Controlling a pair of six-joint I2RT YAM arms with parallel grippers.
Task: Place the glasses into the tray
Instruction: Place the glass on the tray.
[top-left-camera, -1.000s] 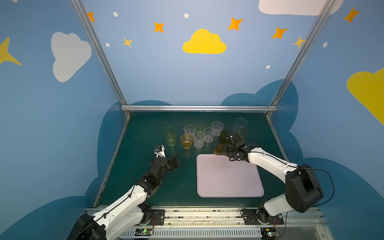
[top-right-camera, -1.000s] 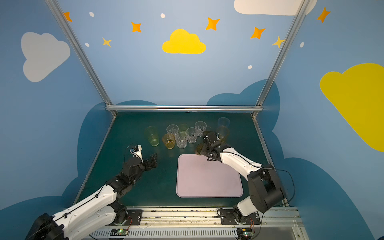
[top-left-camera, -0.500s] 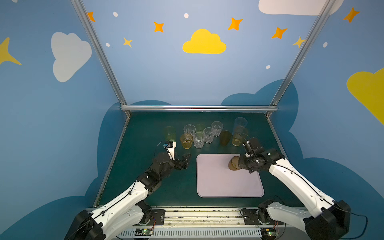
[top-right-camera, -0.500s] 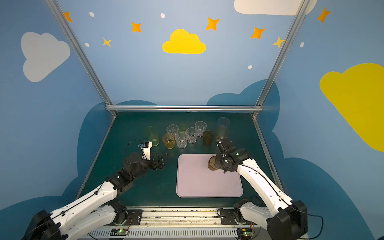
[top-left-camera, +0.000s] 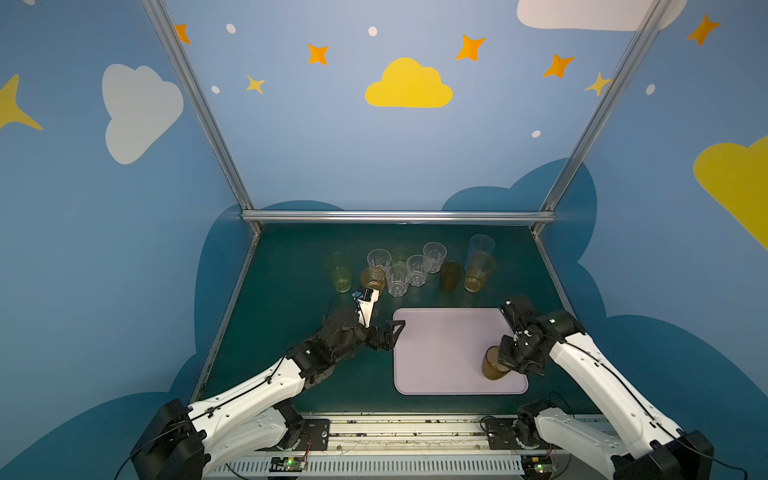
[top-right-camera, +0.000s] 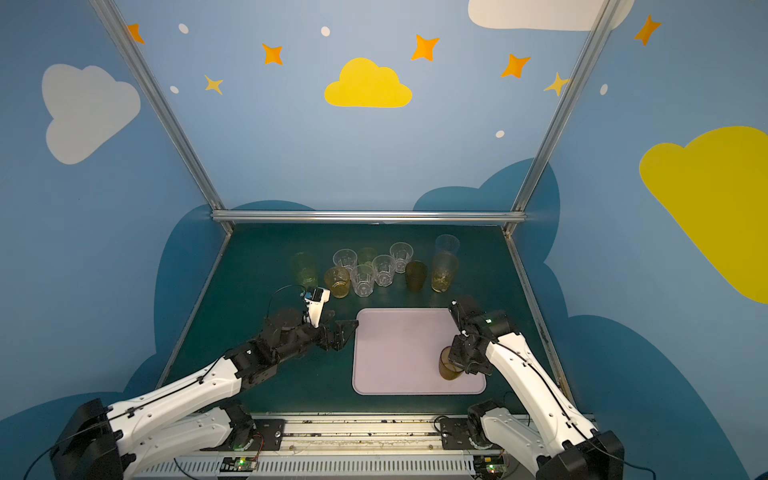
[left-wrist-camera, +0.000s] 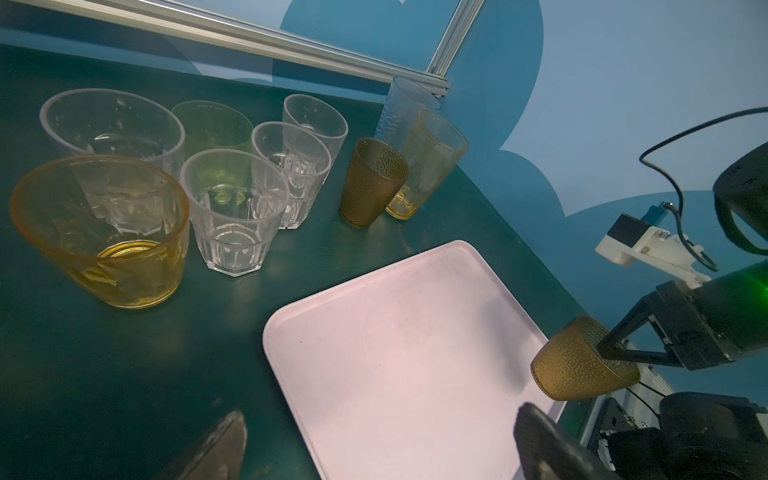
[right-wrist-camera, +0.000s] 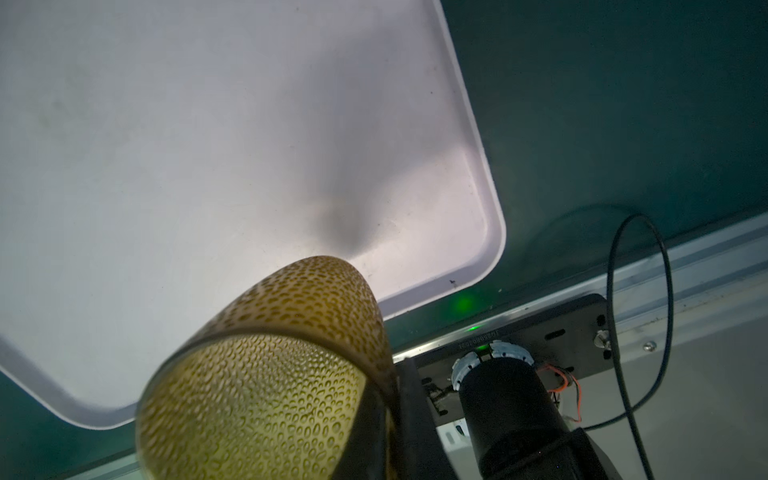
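Observation:
The pale lilac tray (top-left-camera: 440, 345) (top-right-camera: 399, 349) (left-wrist-camera: 395, 353) (right-wrist-camera: 208, 124) lies at the front middle of the green table. My right gripper (top-left-camera: 505, 361) (top-right-camera: 459, 359) (right-wrist-camera: 390, 415) is shut on the rim of a dimpled brown glass (top-left-camera: 492, 368) (top-right-camera: 449, 368) (left-wrist-camera: 582, 365) (right-wrist-camera: 270, 374) over the tray's near right corner. I cannot tell whether its base touches the tray. My left gripper (top-left-camera: 386, 328) (top-right-camera: 338, 322) (left-wrist-camera: 382, 449) hangs open and empty at the tray's far left corner. Several other glasses (top-left-camera: 397, 279) (left-wrist-camera: 232, 216) stand in a row behind the tray.
That row runs from a tall green glass (top-left-camera: 340, 272) and a short amber one (top-left-camera: 372, 279) on the left to a second brown glass (top-left-camera: 450, 275), a tall amber (top-left-camera: 478, 272) and a pale blue one (top-left-camera: 481, 246). Aluminium rails (top-left-camera: 399, 216) bound the table.
My right gripper has carried the brown glass from the back row across to the tray's near right corner. My left gripper has moved right, up to the tray's left edge, staying open.

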